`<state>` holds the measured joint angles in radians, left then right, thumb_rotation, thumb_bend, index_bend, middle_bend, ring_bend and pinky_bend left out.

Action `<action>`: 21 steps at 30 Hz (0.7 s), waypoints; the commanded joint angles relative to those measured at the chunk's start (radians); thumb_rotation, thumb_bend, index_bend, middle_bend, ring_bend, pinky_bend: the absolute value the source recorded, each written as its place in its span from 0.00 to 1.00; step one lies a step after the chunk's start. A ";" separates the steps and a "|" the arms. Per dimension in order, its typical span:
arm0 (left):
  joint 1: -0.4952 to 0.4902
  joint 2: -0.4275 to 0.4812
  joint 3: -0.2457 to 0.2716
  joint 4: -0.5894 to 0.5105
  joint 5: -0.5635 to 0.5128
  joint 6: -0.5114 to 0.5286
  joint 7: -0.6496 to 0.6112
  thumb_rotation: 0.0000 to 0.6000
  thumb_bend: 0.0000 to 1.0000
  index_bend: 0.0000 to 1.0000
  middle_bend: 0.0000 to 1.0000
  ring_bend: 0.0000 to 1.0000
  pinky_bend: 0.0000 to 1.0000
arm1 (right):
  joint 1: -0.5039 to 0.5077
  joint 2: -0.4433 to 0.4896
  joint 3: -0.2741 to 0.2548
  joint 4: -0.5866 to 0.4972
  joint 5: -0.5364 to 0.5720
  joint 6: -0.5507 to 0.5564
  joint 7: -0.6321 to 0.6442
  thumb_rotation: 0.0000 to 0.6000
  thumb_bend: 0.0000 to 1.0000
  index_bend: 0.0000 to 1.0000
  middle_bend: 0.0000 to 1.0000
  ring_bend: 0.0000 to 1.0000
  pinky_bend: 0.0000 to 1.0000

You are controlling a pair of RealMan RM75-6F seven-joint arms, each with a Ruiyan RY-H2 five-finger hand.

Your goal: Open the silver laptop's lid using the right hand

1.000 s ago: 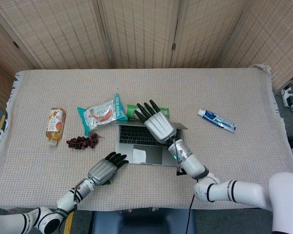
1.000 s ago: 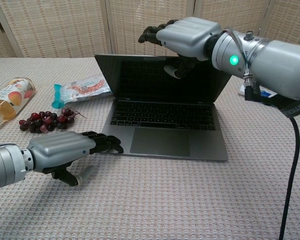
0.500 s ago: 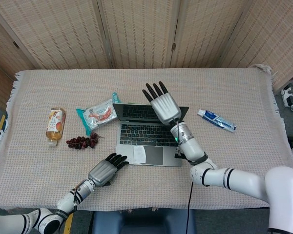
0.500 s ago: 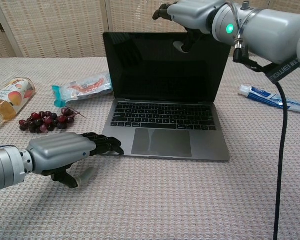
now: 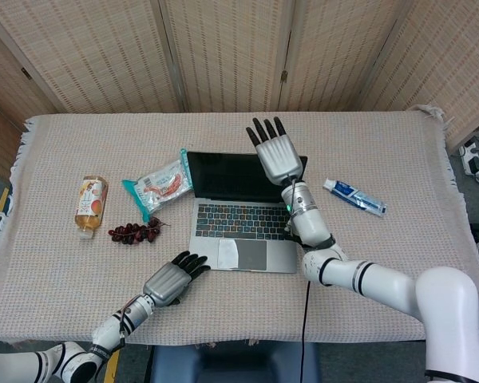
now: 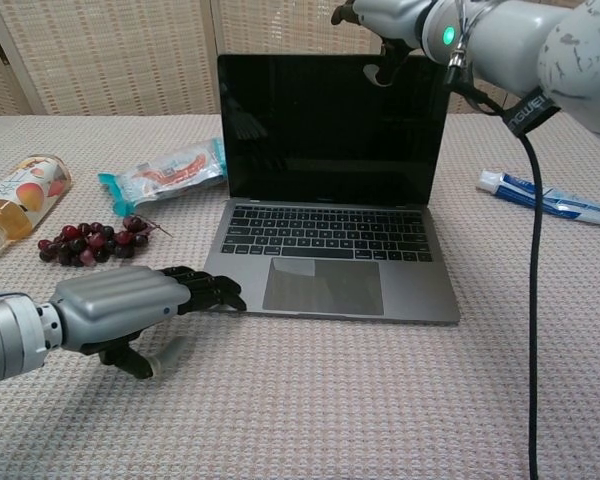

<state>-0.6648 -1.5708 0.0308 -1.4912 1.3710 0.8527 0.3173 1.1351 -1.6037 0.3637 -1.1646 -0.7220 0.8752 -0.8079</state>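
Note:
The silver laptop (image 5: 239,227) stands open mid-table, its dark screen (image 6: 330,125) close to upright. My right hand (image 5: 278,155) lies over the lid's top edge with straight, spread fingers pointing away from me. In the chest view this hand (image 6: 390,12) is at the frame's top, its thumb hanging in front of the screen. It holds nothing. My left hand (image 5: 172,278) rests on the cloth, fingertips touching the laptop's (image 6: 330,290) front left corner; this hand (image 6: 130,300) is empty.
Left of the laptop lie a snack packet (image 5: 160,183), a bunch of dark grapes (image 5: 134,231) and a juice bottle (image 5: 89,206) on its side. A toothpaste tube (image 5: 353,197) lies to the right. A black cable (image 6: 530,300) hangs from my right arm.
The lid has swung from half raised to nearly upright, with my right hand riding its top edge up and away from me. The left hand has stayed put.

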 commanded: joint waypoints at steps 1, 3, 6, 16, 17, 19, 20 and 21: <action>0.001 0.001 0.003 -0.001 0.001 0.002 0.001 1.00 0.73 0.13 0.10 0.00 0.00 | 0.009 -0.008 -0.005 0.034 0.028 -0.004 -0.003 1.00 0.58 0.00 0.00 0.00 0.00; 0.002 0.002 0.004 -0.002 0.001 0.004 0.000 1.00 0.74 0.13 0.10 0.00 0.00 | 0.009 -0.007 -0.009 0.044 0.034 -0.003 -0.001 1.00 0.58 0.00 0.00 0.00 0.00; 0.003 0.003 0.005 -0.002 0.002 0.006 0.000 1.00 0.74 0.13 0.10 0.00 0.00 | 0.007 0.000 -0.013 0.053 0.040 0.000 0.005 1.00 0.58 0.00 0.00 0.00 0.00; 0.004 0.009 0.007 -0.014 0.007 0.014 -0.004 1.00 0.73 0.13 0.10 0.00 0.00 | -0.025 0.050 -0.025 0.020 0.037 0.008 0.061 1.00 0.58 0.00 0.00 0.00 0.00; 0.005 0.011 0.006 -0.017 0.011 0.019 -0.008 1.00 0.73 0.13 0.10 0.00 0.00 | -0.038 0.067 -0.028 -0.009 0.017 0.012 0.085 1.00 0.58 0.00 0.00 0.00 0.00; 0.008 0.015 0.006 -0.025 0.017 0.026 -0.018 1.00 0.73 0.13 0.10 0.00 0.00 | -0.060 0.100 -0.037 -0.060 -0.022 0.025 0.116 1.00 0.58 0.00 0.00 0.00 0.00; 0.008 0.020 0.005 -0.035 0.022 0.029 -0.035 1.00 0.73 0.13 0.10 0.00 0.00 | -0.078 0.125 -0.042 -0.104 -0.045 0.033 0.141 1.00 0.58 0.00 0.00 0.00 0.00; 0.009 0.025 0.004 -0.043 0.029 0.033 -0.052 1.00 0.73 0.13 0.10 0.00 0.00 | -0.092 0.147 -0.046 -0.140 -0.063 0.040 0.158 1.00 0.58 0.00 0.00 0.00 0.00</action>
<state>-0.6575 -1.5537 0.0362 -1.5205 1.3900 0.8794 0.2886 1.0848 -1.5146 0.3310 -1.2174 -0.7291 0.8943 -0.7049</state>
